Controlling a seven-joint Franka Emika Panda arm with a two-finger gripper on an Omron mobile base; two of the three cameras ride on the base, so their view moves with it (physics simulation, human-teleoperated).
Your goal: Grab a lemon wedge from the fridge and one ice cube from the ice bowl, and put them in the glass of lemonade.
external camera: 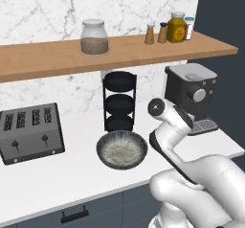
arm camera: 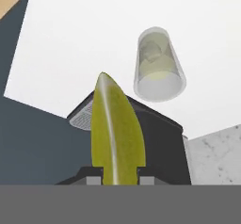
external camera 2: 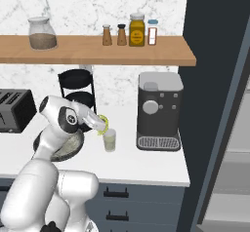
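1. Yellow-green lemon wedge (arm camera: 115, 129) sits clamped between the two fingertips of the gripper (arm camera: 115, 178); in the hand view we see it standing up from the jaws, point outward. In the right base view the wedge (external camera 2: 102, 125) shows at the end of the arm, just above and beside the glass of lemonade (external camera 2: 110, 140).
2. We find the glass standing upright on the white counter (external camera 2: 146, 160), between the ice bowl (external camera 2: 66, 148) and the coffee machine (external camera 2: 158, 110). In the hand view the glass (arm camera: 157, 65) lies ahead of the wedge and slightly off to one side.
3. The ice bowl (external camera: 121, 149) sits in front of the black three-tier rack (external camera: 119, 101). We cannot make out single cubes inside it.
4. Handling, in our judgement: the wedge is light, soft and wet, so likely to slip or squash under a hard pinch; the present hold across its flat sides near the base looks sound.
5. We judge the glass light and easily tipped; the wedge should be let go above its mouth without touching the rim.
6. An ice cube would be hard and slippery; we would take it across two opposite flat faces.
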